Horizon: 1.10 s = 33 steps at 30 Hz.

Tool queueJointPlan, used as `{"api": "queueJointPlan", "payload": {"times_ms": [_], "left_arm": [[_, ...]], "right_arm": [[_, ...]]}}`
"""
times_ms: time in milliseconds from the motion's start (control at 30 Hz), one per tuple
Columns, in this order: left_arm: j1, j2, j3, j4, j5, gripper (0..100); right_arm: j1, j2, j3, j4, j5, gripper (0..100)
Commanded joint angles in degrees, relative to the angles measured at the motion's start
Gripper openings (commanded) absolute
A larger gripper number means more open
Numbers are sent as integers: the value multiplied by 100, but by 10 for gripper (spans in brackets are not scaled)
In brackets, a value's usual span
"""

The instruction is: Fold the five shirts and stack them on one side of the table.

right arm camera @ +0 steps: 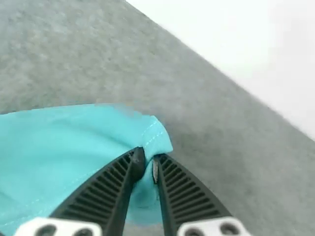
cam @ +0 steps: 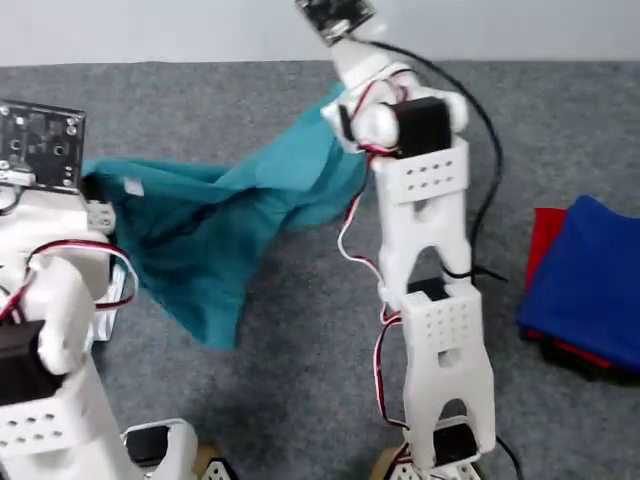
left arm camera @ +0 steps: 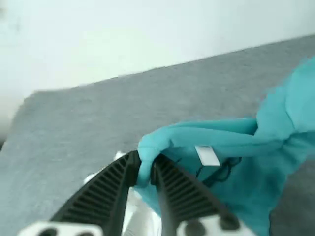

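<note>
A teal shirt hangs stretched in the air between the two arms over the grey table. My left gripper is shut on a bunched fold of the teal shirt near its white neck label. My right gripper is shut on a stitched hem corner of the teal shirt. In the high view the left arm stands at the left edge and the right arm rises in the middle. The shirt's lower part droops toward the table.
A stack of folded shirts, blue on top of red with a dark one underneath, lies at the table's right edge. A pale wall borders the table's far side.
</note>
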Motion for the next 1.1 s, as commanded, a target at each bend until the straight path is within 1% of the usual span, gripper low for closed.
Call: {"api": "queueJointPlan", "payload": {"times_ms": [0, 133, 267, 367, 533, 700, 833, 900, 967, 1067], "left_arm": [[396, -35, -224, 527, 18, 5], [756, -35, -171, 1222, 18, 5], [870, -44, 295, 1415, 18, 5], [879, -44, 699, 1503, 18, 5], [870, -44, 1420, 1530, -35, 5], [844, -53, 2062, 1521, -413, 5], [826, -79, 2352, 1495, -686, 5], [826, -53, 2440, 1486, -782, 5], [826, -62, 2501, 1389, -791, 5], [826, -88, 2563, 1327, -800, 5]], "right_arm": [[321, -453, -246, 233, 62, 10], [462, -444, -185, 242, 62, 10], [462, -769, 598, 242, 70, 10], [435, -1305, 1776, 242, 70, 10], [453, -2431, 4352, 233, 62, 10], [462, -3459, 6576, 224, 62, 10], [470, -4259, 7824, 224, 97, 17], [470, -4646, 8202, 224, 167, 50], [462, -5015, 8396, 224, 202, 127], [470, -5455, 8378, 171, -35, 221]]}}
